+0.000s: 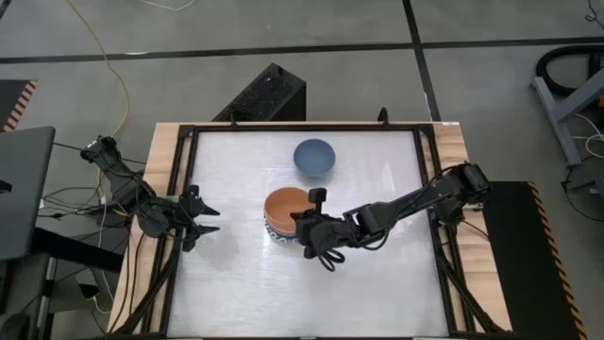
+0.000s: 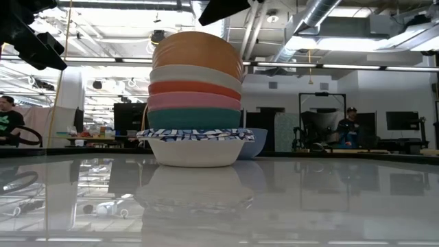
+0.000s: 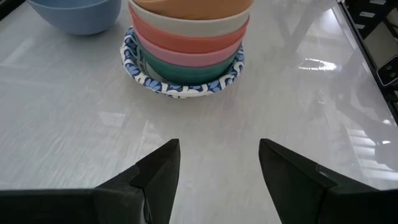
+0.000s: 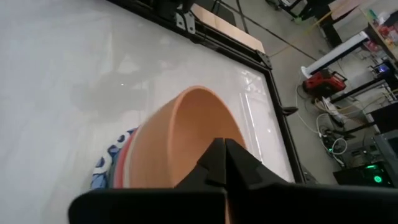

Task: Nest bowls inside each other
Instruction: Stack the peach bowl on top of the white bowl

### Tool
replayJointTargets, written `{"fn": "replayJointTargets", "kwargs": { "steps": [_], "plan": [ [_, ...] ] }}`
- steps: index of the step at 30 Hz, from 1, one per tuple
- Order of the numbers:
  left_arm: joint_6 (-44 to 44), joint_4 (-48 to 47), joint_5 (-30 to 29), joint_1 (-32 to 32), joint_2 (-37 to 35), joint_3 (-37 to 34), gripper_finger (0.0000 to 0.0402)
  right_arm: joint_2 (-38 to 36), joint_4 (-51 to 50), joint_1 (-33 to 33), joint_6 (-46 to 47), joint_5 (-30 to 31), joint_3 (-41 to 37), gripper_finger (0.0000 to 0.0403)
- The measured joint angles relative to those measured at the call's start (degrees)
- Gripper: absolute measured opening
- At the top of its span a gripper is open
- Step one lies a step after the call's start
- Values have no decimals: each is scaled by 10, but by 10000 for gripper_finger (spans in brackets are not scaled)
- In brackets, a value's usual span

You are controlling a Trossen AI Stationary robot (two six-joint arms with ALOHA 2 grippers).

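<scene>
Right gripper (image 4: 224,163), fingers pressed together, seemingly over the orange bowl's (image 1: 286,203) rim. That bowl tops an upright stack (image 2: 195,103) mid-tabletop (image 1: 377,283). Blue bowl (image 1: 313,157) sits apart. Left gripper (image 3: 217,168) waits open.

**Bright overhead light, glossy table, soft close-ups**

Light falls from ceiling fixtures, seen as white glowing strips in the low view. The white table (image 1: 377,283) is glossy: it mirrors the stack of bowls (image 2: 196,96) as a pale blurred reflection and carries streaks of glare (image 3: 320,64) in the left wrist view. Shadows are faint and short. The right gripper (image 4: 224,163) sits close to its lens, dark and soft-edged. The room behind is evenly lit, slightly hazy
</scene>
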Motion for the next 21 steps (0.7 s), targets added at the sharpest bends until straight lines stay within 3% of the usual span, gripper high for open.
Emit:
{"fn": "replayJointTargets", "kwargs": {
  "steps": [6,11,21],
  "plan": [
    [0,0,0,0,0,0,208,0,-6,-5,24,-2,0,24],
    [0,0,0,0,0,0,208,0,-16,-6,35,-42,0,16],
    [0,0,0,0,0,0,208,10,-21,-8,40,-46,1,13]
  ]
}}
